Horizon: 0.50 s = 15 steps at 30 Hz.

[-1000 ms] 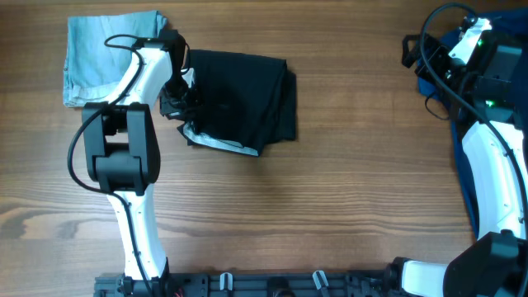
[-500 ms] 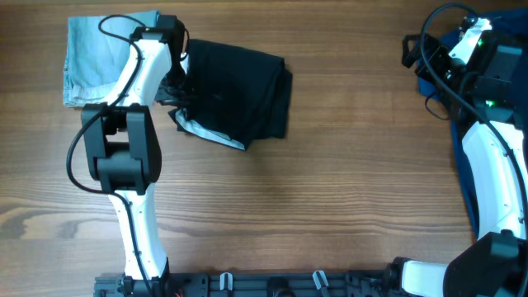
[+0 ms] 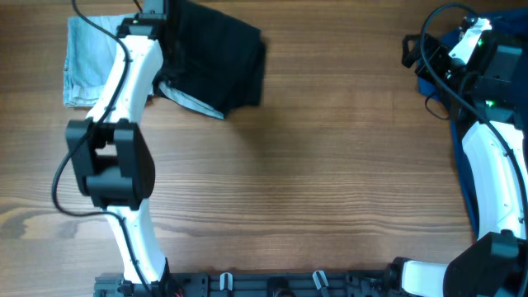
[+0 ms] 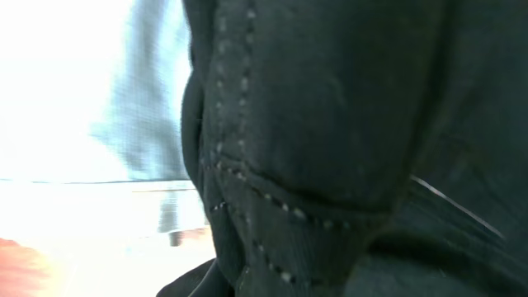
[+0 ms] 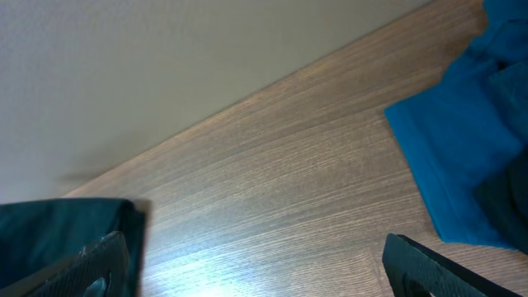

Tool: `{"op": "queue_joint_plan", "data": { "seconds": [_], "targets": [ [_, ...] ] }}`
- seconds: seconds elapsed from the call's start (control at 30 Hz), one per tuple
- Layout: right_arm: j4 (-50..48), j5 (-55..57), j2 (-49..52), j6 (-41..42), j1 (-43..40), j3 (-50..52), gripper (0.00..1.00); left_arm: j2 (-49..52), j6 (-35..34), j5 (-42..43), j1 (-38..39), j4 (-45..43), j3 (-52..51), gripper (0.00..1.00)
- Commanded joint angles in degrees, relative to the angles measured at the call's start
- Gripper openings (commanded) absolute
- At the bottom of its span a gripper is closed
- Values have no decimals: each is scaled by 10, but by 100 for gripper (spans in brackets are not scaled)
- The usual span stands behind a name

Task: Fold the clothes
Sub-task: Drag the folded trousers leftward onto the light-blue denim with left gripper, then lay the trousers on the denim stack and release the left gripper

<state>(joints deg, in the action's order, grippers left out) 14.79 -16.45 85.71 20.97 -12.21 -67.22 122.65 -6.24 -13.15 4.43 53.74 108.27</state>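
While the left end effector [image 3: 157, 10] clamps the black shorts [image 3: 219, 51] far across the table [image 3: 330, 165], the right end effector [image 5: 256, 266] gapes.

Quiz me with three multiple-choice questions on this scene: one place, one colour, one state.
1. Where do the black fabric shorts lie?
A) table's far side, right of the pale-blue denim piece
B) table centre
C) table's near edge
2. What colour is the cloth beside the right arm?
A) red
B) blue
C) yellow
3. The right gripper is:
A) shut on shorts
B) shut on denim
C) open, empty
Answers: 1A, the overhead view shows them there; 2B, the right wrist view shows blue; 3C, its fingers stand wide apart, nothing between.
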Motion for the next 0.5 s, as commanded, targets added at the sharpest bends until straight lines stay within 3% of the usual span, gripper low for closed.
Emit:
{"op": "queue_joint_plan", "data": {
  "seconds": [0.0, 0.4, 0.47],
  "targets": [
    [-1, 3, 5, 2, 0, 0, 100, -66, 10, -60, -6, -17, 14, 4],
    [-2, 3, 5, 2, 0, 0, 100, -84, 123, -53, -125, -94, 14, 4],
    [-1, 3, 5, 2, 0, 0, 100, -84, 139, -20, -157, -111, 14, 6]
  ]
}}
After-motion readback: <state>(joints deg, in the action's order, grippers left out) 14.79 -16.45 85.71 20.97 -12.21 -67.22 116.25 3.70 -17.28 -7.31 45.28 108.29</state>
